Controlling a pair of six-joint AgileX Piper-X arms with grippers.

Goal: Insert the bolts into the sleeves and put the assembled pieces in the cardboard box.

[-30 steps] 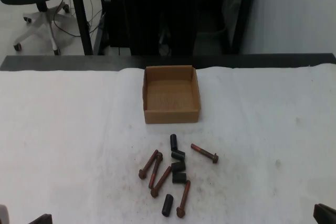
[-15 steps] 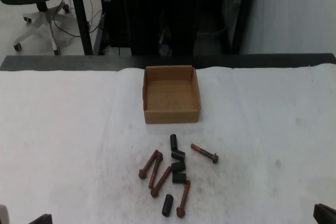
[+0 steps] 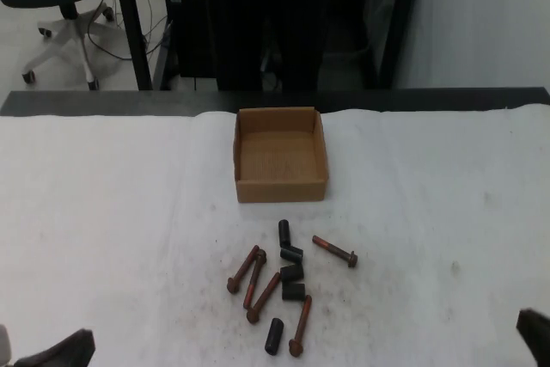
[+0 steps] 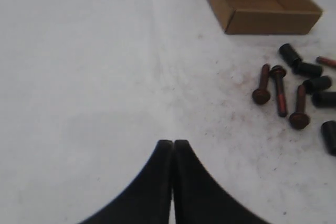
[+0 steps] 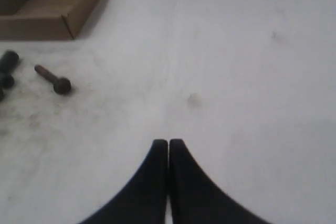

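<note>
The left pincer (image 4: pixel 172 145) has its fingers pressed together on nothing, low over the desk (image 4: pixel 79 77) at its near left corner. The right pincer (image 5: pixel 168 142) is likewise closed and holds nothing, at the near right. Both sit well apart from the parts, which reads as a parked stance before any grasp.

Between them, the bolts (image 3: pixel 255 279) and sleeves (image 3: pixel 292 272) lie loose in one cluster, some touching, none mated as far as I can tell. A lone bolt (image 5: pixel 53 80) lies on the cluster's right side, nearest the right pincer, so it is probably the easiest first pick.

The box (image 3: pixel 281 188) stands open just beyond the cluster with no assembled piece in it, giving finished pieces a short carry.
</note>
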